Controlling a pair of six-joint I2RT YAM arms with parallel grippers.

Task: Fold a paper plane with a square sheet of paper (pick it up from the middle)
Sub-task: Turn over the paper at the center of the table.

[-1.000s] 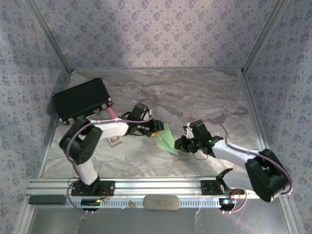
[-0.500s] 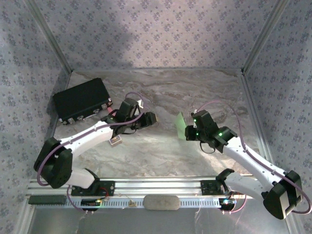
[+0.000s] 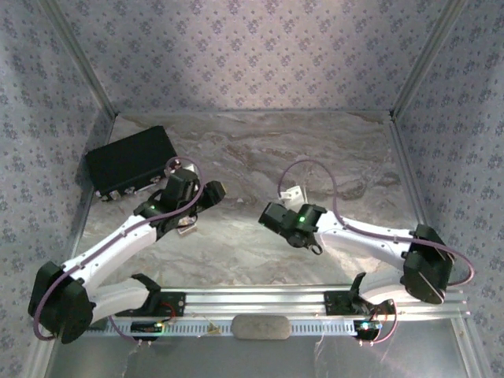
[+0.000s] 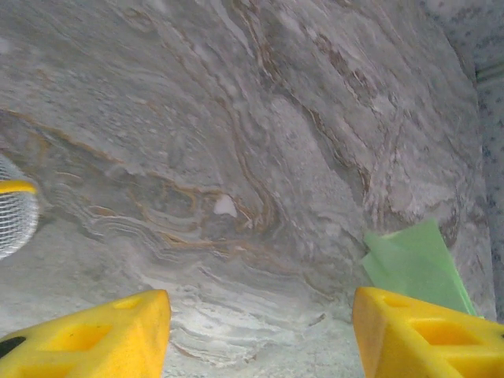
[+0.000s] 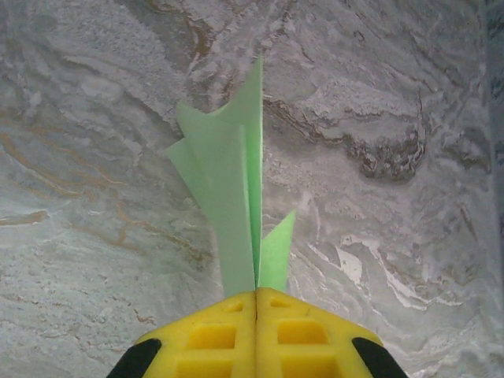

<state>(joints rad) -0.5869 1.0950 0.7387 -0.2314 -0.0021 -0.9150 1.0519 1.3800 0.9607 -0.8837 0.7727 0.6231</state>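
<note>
Top view: two white robot arms reach in from the near edge over a grey marbled tabletop (image 3: 331, 150). The left hand (image 3: 213, 194) hangs left of centre, near a black box (image 3: 130, 161) at the far left. The right hand (image 3: 269, 213) hangs at the middle, facing the left one, with a bare gap between them.

Left wrist view: the left hand's two yellow fingers (image 4: 102, 339) stand well apart, with nothing between them. Beyond the right-side finger, a corner of the pale-green paper plane (image 4: 413, 264) shows above the marble.

Right wrist view: the right hand's yellow fingers (image 5: 213, 335) are pressed together and clamped on the tail end of the plane. The plane juts straight out ahead of them, clear of the tabletop. Its layers fan apart rather than lying flat, one long point leading and shorter flaps splaying to either side.

The main risk appears to be the narrow pinch on thin paper. A quick swing could let the sheet slip out or droop. The splayed layers suggest soft creases, so the folds may spring open further. If the left hand comes in to take the paper, its spread fingers could catch a loose flap and crumple it.
</note>
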